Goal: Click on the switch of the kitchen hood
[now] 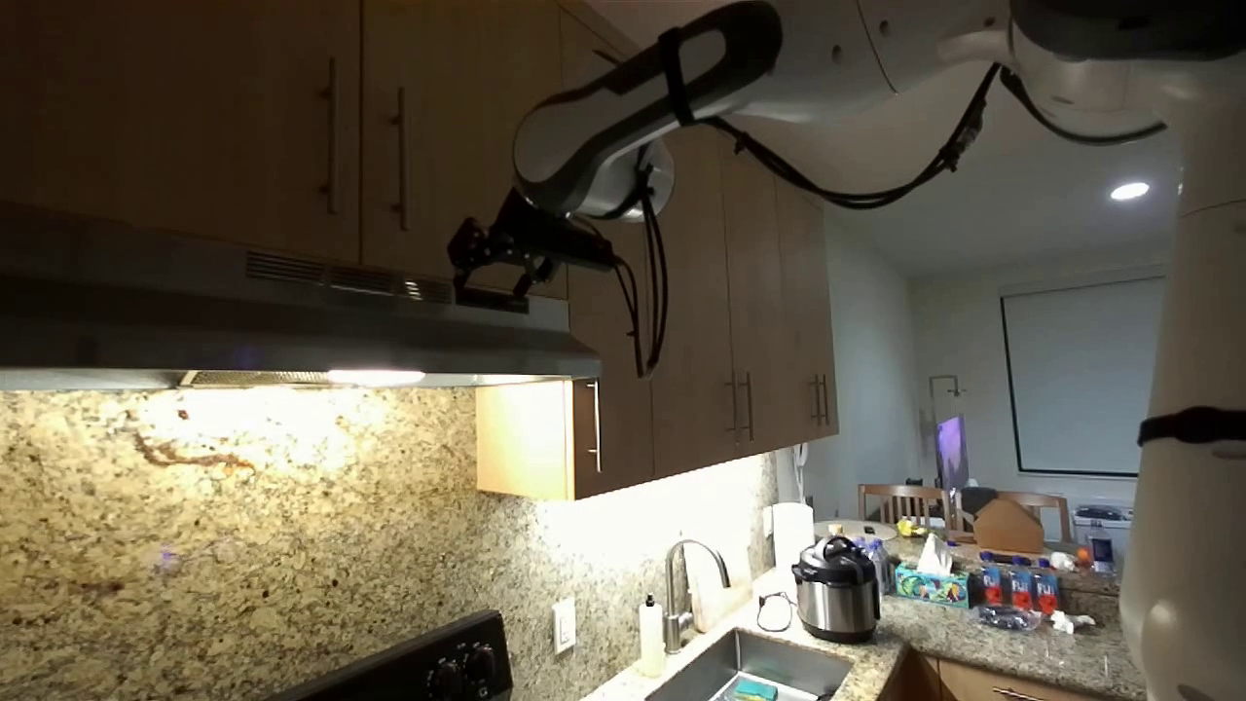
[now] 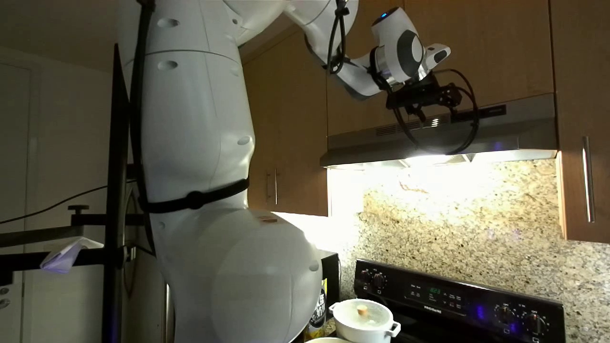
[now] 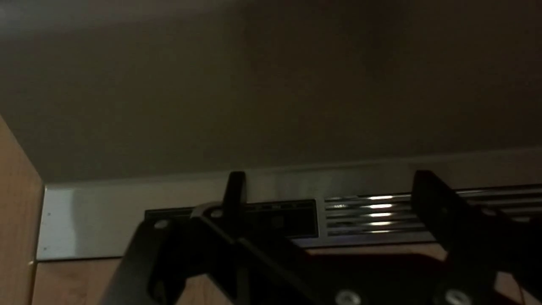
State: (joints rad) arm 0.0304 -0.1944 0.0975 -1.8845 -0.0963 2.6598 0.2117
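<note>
The hood [image 2: 443,136] hangs above the back edge of the stove [image 2: 460,302]; the gripper [image 3: 330,173] is spread, holding nothing; one finger [image 3: 234,190] should, I think, meet the dark panel [image 3: 292,218] squarely and press lightly; where its switch lies, I cannot tell.

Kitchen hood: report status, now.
Hand open, empty. Kitchen hood lit underneath. Wrist view: one finger partly blocks the black control panel; contact unclear.
</note>
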